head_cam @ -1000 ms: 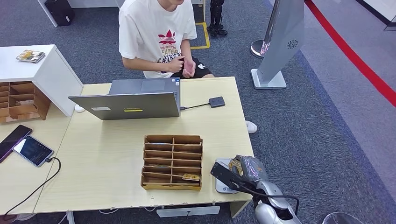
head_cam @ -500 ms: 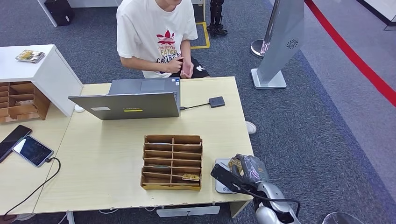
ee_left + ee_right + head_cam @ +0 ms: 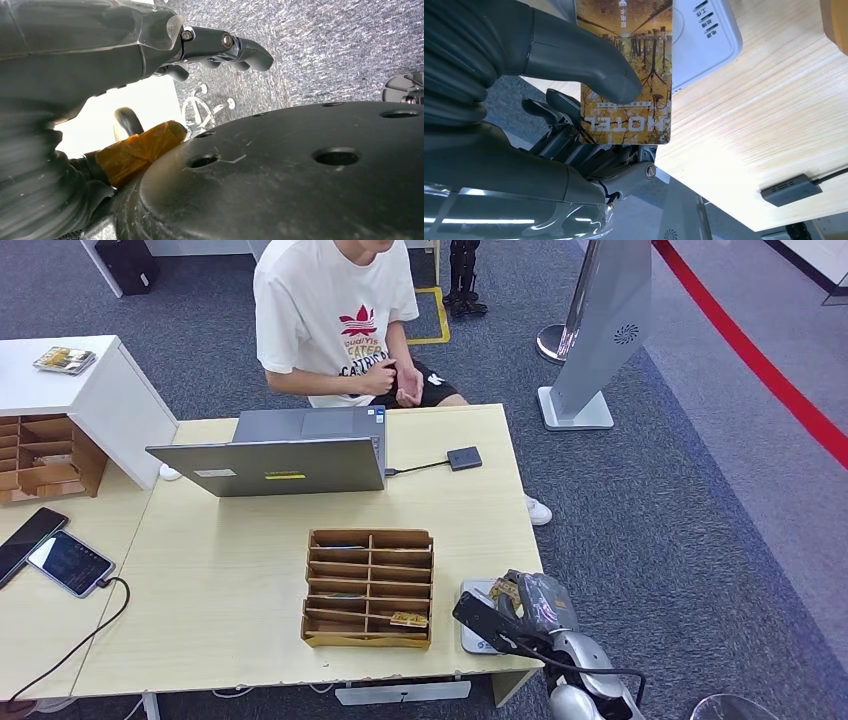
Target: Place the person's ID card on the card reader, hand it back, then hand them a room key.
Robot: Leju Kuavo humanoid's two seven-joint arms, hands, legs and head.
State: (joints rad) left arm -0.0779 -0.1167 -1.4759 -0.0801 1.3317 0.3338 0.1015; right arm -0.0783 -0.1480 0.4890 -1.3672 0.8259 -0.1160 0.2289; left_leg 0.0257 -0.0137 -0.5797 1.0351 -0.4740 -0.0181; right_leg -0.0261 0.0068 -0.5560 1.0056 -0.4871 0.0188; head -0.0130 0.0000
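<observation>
Above the card reader (image 3: 704,40), right hand (image 3: 549,100) pinches card (image 3: 626,75).

Looks like a mock hotel front desk set up inside an office or demo hall. There's a pale wooden table (image 3: 250,580) with an open laptop (image 3: 275,462), a little wooden compartment rack (image 3: 368,587) holding cards, and a white card reader (image 3: 475,625) near the edge. The card (image 3: 626,70) over the reader literally says HOTEL on it. A person (image 3: 335,315) in a white tee sits across, like a guest checking in. Grey office carpet (image 3: 680,520) with a red line (image 3: 760,365), a standing kiosk (image 3: 600,330), and a couple of phones (image 3: 55,552) charging off to the side.
</observation>
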